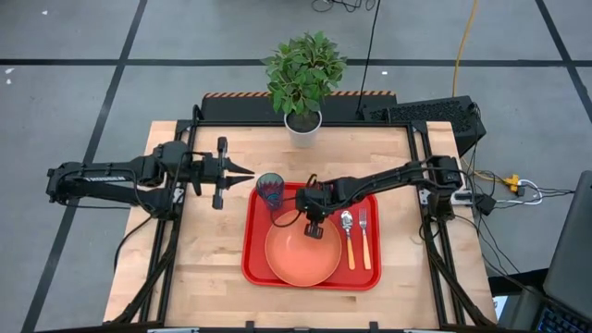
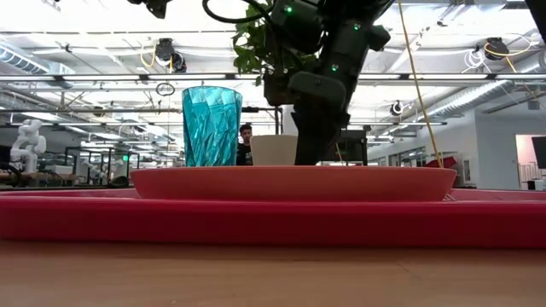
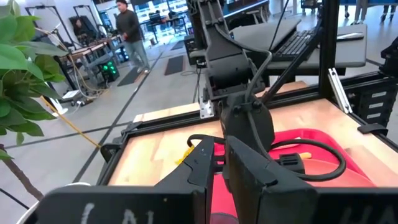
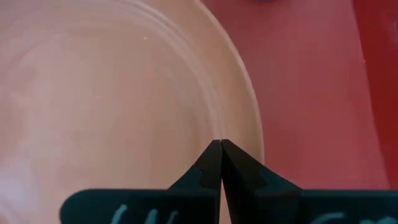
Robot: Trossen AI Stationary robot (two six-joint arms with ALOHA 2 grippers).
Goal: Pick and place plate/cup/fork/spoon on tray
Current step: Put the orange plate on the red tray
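Red plastic tray (image 1: 370, 276) lies on a pale wooden table (image 1: 208, 268), seen from above, with all four task items on it. An orange-salmon plate (image 1: 296, 259) fills the tray's near middle. The teal cup (image 1: 270, 191) stands upright at the tray's far left corner. The spoon (image 1: 348, 236) and fork (image 1: 364, 237) lie side by side just to the right of the plate, handles toward the near edge.

The right gripper (image 1: 314, 231) reaches in from the right and sits over the plate's far rim. In the right wrist view its two dark fingers (image 4: 208, 171) are pressed together tip to tip, with nothing visible between them, and their points meet right at the plate's edge (image 4: 245, 124). Whether the tips touch the plate cannot be told. At table height the same gripper (image 2: 311, 128) comes down behind the plate (image 2: 294, 182), its tip hidden by the rim.

The left gripper (image 1: 248, 173) hovers above bare table just left of the cup, apart from it. Its fingers look nearly together and hold nothing.

From table height the spoon and fork are hidden behind the plate and the tray's rim (image 2: 256, 220). A potted plant (image 1: 303, 79) stands at the table's far edge. A person (image 3: 129, 31) stands in the room beyond.
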